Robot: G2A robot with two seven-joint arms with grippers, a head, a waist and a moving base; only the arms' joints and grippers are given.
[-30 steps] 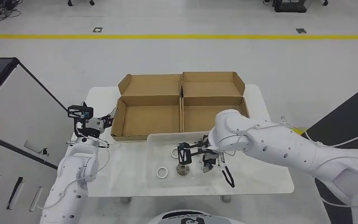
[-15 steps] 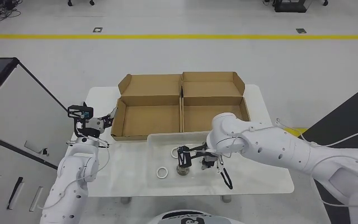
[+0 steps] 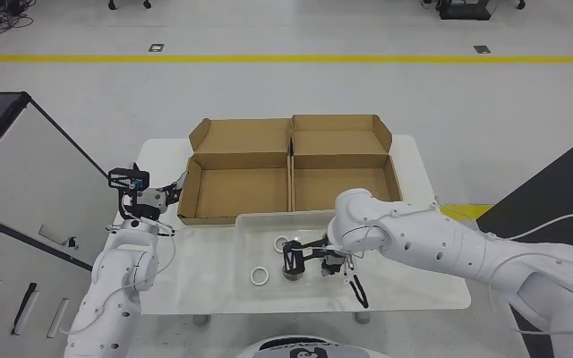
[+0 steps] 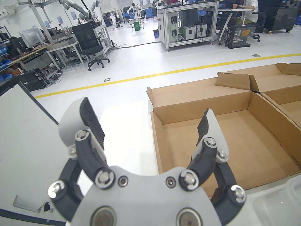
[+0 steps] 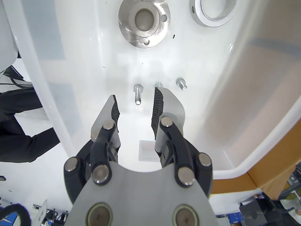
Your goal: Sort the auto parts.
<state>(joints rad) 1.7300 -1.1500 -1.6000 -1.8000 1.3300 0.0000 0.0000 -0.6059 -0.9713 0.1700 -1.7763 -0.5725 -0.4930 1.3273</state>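
In the white plastic tray (image 5: pixel 47 71) at the near side of the white table (image 3: pixel 204 273), we see the right gripper (image 5: pixel 136 97) hanging open, with a small silver hex bolt (image 5: pixel 138 94) between its fingertips. A second bolt (image 5: pixel 159 85) is half hidden behind one finger, and a third bolt (image 5: pixel 181 83) lies just beside it. A round steel flange (image 5: pixel 144 23) and a pale metal ring (image 5: pixel 214 5) lie nearby. Two brown cardboard boxes (image 3: pixel 237 192) stand just beyond the tray. At their left the left gripper (image 4: pixel 146 108) hangs open and empty.

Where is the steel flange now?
Right wrist view: the flange lies in the white tray, beside the aluminium ring, beyond the bolts ahead of the right pincer.
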